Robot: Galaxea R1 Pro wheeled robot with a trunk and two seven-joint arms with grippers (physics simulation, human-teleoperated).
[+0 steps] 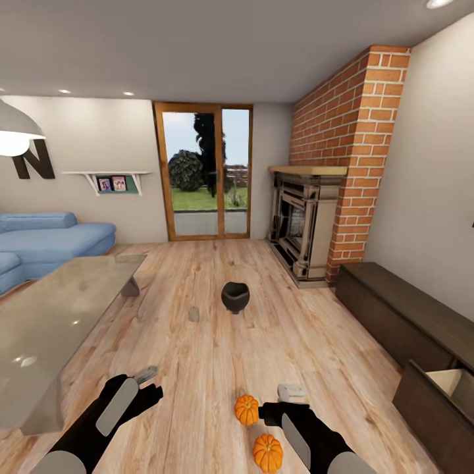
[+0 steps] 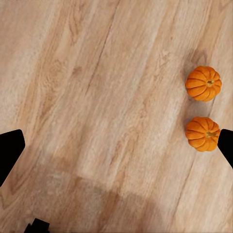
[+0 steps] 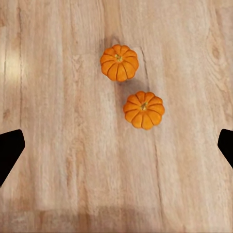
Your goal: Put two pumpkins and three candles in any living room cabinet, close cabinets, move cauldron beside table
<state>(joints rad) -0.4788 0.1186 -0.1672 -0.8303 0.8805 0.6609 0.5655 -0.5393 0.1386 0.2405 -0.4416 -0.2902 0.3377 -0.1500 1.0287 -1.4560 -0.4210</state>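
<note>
1. Wooden floor (image 1: 217, 355): pale planks running across the room; all loose items below rest on it.
2. Brick chimney (image 1: 355, 151) with the stone fireplace (image 1: 303, 227) at its foot, on the right-hand wall; glazed door (image 1: 204, 171) in the far wall.
3. Blue sofa (image 1: 46, 240): at the far left, behind the table.
4. Table (image 1: 52, 316): low, rectangular, with a grey reflective glass top, on the left of the floor.
5. Cabinet (image 1: 401, 316): long, low, dark-brown unit against the right-hand wall, on the near side of the fireplace. Its nearer drawer (image 1: 434, 401) stands pulled out, showing a pale interior.
6. Cauldron (image 1: 235, 296): squat, black, wide-mouthed pot upright on the floor mid-room, well apart from the table edge.
7. Small grey cylinder (image 1: 193, 314): on the floor between table and cauldron; too small to identify.
8. Left gripper (image 1: 146, 385): held above bare floor near the table's corner. In the left wrist view its two dark fingertips (image 2: 10, 150) sit wide apart at opposite frame edges, with nothing between them.
9. Right gripper (image 1: 280, 403): just beside the pumpkins. In the right wrist view its fingertips (image 3: 9, 150) are likewise spread wide and hold nothing.
10. Pumpkins: two, bright orange, ribbed, stems up, on the floor near each other but apart. The farther pumpkin (image 1: 247, 409) lies just beside the right gripper; the nearer pumpkin (image 1: 268, 452) lies closer to the robot.
</note>
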